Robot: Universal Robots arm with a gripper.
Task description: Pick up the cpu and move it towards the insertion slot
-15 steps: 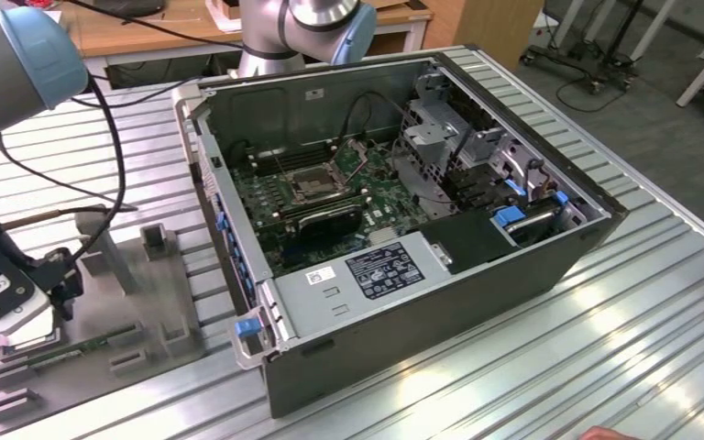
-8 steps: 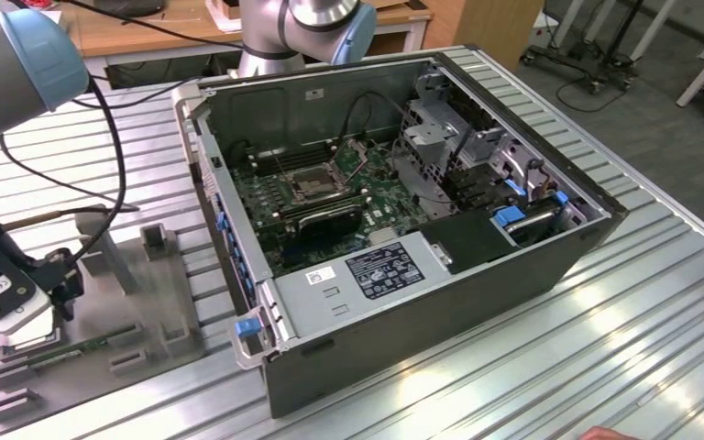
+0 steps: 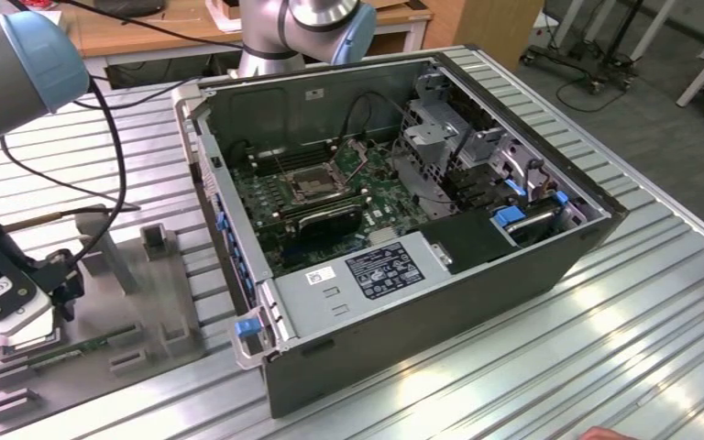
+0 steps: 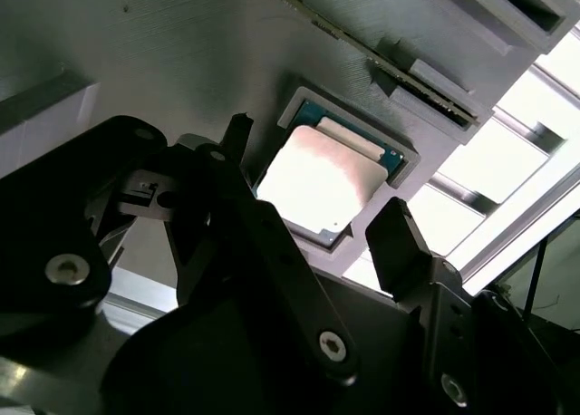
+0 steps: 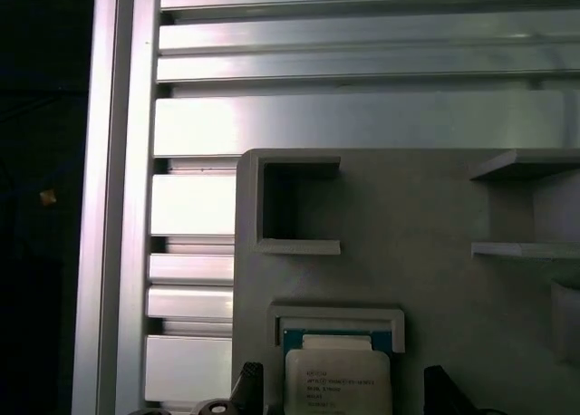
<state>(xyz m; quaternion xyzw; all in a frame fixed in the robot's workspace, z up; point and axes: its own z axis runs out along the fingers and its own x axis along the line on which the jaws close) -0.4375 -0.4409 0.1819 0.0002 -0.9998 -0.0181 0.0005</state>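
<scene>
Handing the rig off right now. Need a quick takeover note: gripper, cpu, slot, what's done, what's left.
Gripper: open, fingers on either side of the cpu and seemingly not clamped on it, in both wrist views.
Cpu: flat in its recess on the grey fixture plate, to the exterior view's left of the computer case.
Insertion slot: inside the open case, well apart from the gripper.
Done: gripper lined up over the cpu.
Left: cpu not yet gripped or lifted, nor moved towards the slot.
</scene>
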